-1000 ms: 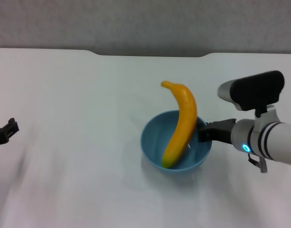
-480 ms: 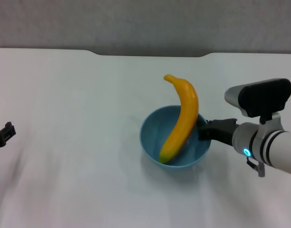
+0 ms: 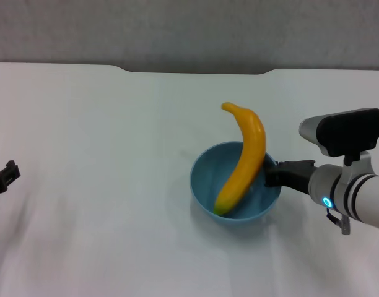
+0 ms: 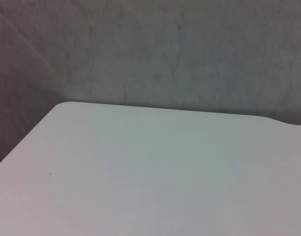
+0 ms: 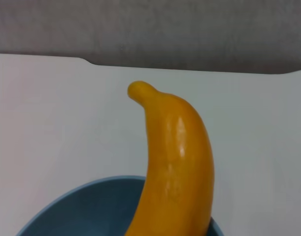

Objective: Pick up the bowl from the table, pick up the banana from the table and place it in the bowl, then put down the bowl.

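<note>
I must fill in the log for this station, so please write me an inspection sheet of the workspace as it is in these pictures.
Surface: the table is plain white, with a shallow notch in its far edge.
Job's things: the bowl, light blue, holds the banana, which leans on the rim with its upper end sticking out above.
Clutter: nothing seen.
Grippers: the right gripper is at the bowl's rim on the robot's right side, seemingly gripping it; the left gripper is parked at the table's left edge, far from the bowl.
Cables: nothing seen.
Surroundings: a grey floor behind the table.
</note>
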`<action>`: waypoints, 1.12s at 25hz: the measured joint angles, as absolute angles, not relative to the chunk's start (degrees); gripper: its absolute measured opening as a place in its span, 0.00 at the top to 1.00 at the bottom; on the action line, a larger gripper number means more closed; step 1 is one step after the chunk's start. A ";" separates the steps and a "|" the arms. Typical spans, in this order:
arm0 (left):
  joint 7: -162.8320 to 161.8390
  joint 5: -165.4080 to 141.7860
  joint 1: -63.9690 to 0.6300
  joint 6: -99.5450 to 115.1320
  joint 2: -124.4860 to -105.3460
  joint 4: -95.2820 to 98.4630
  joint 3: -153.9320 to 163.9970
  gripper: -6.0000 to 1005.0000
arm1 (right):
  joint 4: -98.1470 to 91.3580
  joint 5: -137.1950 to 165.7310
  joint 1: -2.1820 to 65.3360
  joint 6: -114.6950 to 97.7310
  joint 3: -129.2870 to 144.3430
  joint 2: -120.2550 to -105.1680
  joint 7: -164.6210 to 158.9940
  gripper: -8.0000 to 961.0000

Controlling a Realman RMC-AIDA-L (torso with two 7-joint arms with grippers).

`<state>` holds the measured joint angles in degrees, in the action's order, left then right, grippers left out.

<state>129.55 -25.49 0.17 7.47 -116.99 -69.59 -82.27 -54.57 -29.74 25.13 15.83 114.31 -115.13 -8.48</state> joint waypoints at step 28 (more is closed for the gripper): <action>129.09 -23.89 6.17 -10.36 -117.07 -69.98 -83.52 0.11 | -80.45 -24.86 8.12 14.10 110.62 -114.65 3.18 0.22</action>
